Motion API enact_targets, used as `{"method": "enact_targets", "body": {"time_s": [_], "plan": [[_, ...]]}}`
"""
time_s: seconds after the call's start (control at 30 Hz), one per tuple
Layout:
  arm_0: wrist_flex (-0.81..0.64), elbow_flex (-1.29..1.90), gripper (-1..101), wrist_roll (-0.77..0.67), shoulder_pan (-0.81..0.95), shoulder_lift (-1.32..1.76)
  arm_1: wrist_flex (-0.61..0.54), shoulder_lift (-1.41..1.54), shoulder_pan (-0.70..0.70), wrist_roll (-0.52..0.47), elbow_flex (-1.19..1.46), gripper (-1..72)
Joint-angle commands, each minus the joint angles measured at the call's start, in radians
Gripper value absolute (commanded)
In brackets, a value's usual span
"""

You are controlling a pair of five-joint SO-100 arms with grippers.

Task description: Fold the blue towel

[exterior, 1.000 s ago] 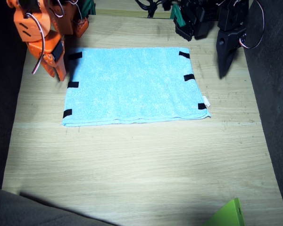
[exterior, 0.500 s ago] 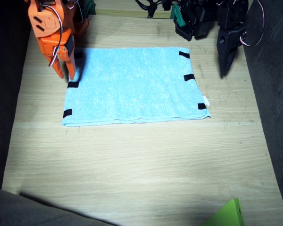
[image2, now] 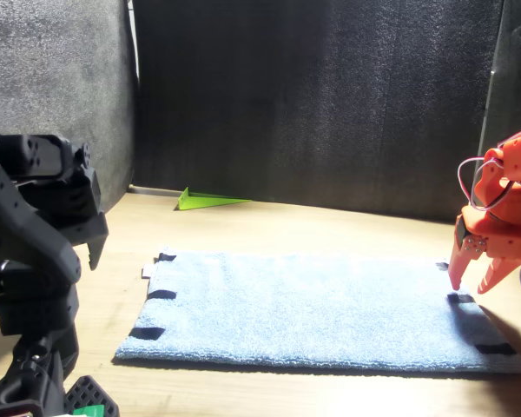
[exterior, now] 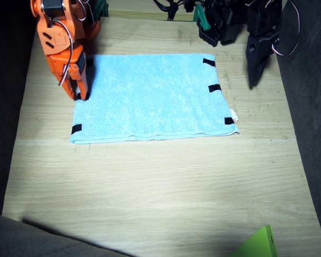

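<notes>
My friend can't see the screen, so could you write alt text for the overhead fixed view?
A blue towel lies flat and unfolded on a wooden table, black strips along its two short edges. The orange right arm's open gripper reaches down at the middle strip of one edge, while the black left arm's gripper hangs beside the opposite edge, clear of the cloth.

No text, label, brand, number or sign can be read in either view. The small white tag (exterior: pixel 234 114) at the edge of the blue towel (exterior: pixel 150 96) is too small to show any print. The black strips (exterior: pixel 214 88) along the towel's two short edges are plain. The orange right arm (exterior: pixel 59 37) and the black left arm (exterior: pixel 259 37) show no legible marking, and the green piece (exterior: pixel 257 243) well apart from the towel, at the tabletop's edge, is blank.
</notes>
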Motion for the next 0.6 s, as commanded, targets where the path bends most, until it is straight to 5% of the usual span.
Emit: {"method": "enact_targets", "body": {"time_s": [0.0, 0.3, 0.57], "plan": [[0.003, -0.025, 12, 0.002, 0.011, 0.011, 0.063, 0.009, 0.021, 0.011, -0.063, 17.8], [0.003, -0.021, 13, 0.003, 0.009, 0.017, 0.295, -0.015, 0.124, -0.046, -0.202, 15.0], [0.003, -0.006, 15, 0.003, 0.011, 0.041, 0.262, 0.031, 0.051, -0.034, -0.219, 20.2]]}}
